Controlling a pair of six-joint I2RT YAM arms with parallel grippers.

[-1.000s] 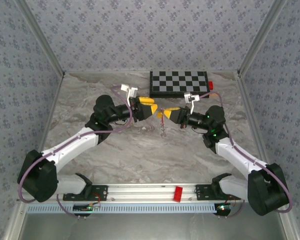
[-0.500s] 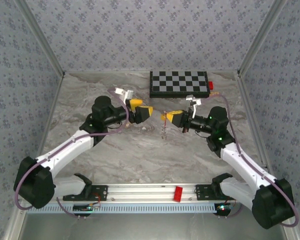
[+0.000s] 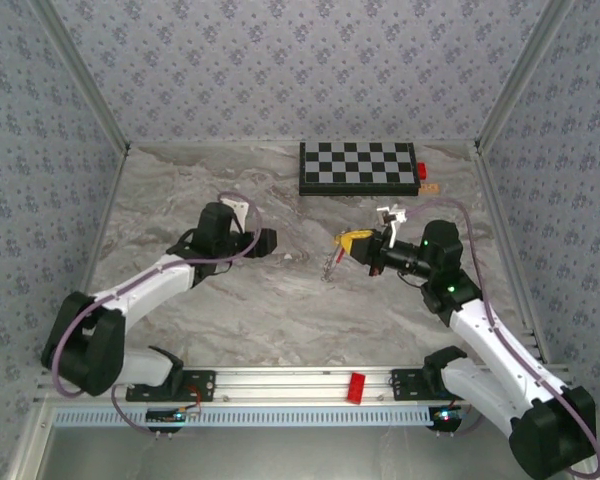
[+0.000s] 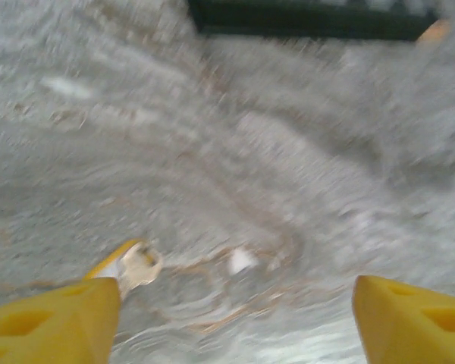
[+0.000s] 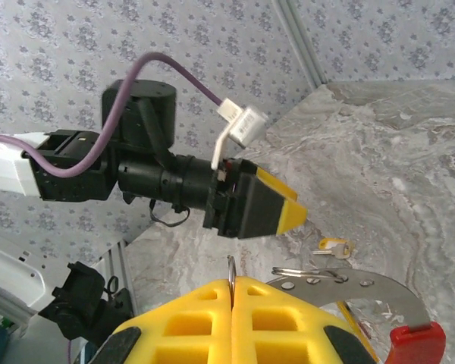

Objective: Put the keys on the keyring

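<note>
Threading step: my right gripper (image 5: pixel 232 284) was clamped on the keyring (image 5: pixel 364 285) over mid-table, my left gripper (image 4: pixel 239 287) stood apart w/ a key (image 4: pixel 140 264) just by its fingertip, so next I prob needed to grab that key & line it up w/ the ring.

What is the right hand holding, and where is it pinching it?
The right hand pinches the keyring by a thin grey part, between its yellow fingertips.

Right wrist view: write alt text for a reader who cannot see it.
The right gripper, its yellow fingers shut, pinches the thin grey keyring with a red section. A small pale key sits beyond; the left gripper faces it.
</note>
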